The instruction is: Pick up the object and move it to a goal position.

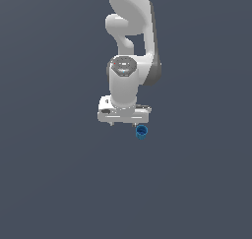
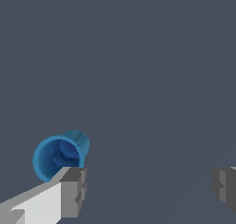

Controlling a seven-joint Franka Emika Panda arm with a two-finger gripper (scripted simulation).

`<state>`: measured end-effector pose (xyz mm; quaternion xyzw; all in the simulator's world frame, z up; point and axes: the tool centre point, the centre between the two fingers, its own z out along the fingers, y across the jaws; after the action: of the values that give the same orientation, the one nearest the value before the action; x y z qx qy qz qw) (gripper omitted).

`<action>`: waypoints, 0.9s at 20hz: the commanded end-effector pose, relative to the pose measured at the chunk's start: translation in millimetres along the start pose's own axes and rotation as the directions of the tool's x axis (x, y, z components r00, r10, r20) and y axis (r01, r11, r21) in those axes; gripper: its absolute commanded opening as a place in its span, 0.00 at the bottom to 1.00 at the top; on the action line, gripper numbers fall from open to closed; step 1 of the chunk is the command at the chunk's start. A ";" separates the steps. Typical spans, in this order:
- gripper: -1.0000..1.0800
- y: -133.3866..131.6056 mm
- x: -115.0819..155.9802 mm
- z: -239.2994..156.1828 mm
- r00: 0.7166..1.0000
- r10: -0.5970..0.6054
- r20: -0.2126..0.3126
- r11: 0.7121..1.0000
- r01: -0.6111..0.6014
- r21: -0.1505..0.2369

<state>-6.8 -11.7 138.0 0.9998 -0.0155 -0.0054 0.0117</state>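
Note:
The object, a small bright blue cup (image 1: 141,131), sits on the dark grey floor just below the white hand, toward the exterior view's right. In the wrist view the cup (image 2: 60,155) shows its hollow rim to the camera. One grey fingertip (image 2: 73,191) partly covers its edge. My gripper (image 1: 124,123) is open and empty, with the jaws spread wide. In the wrist view the gripper (image 2: 150,184) has the cup outside the gap, beside one finger rather than between the two. The other fingertip (image 2: 226,186) is far from the cup.
The white arm (image 1: 130,36) rises toward the top of the exterior view. The plain dark grey floor (image 1: 59,184) spreads all around, with no other objects or edges in view.

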 end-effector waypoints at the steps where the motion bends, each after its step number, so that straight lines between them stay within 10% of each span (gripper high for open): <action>1: 0.96 -13.5 -1.6 6.8 1.000 0.010 -0.001 1.000 -0.010 0.003; 18: 0.96 -90.3 -18.3 45.7 0.997 0.082 -0.008 0.996 -0.082 0.024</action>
<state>-22.6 76.9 91.0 0.9985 -0.0551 -0.0005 0.0002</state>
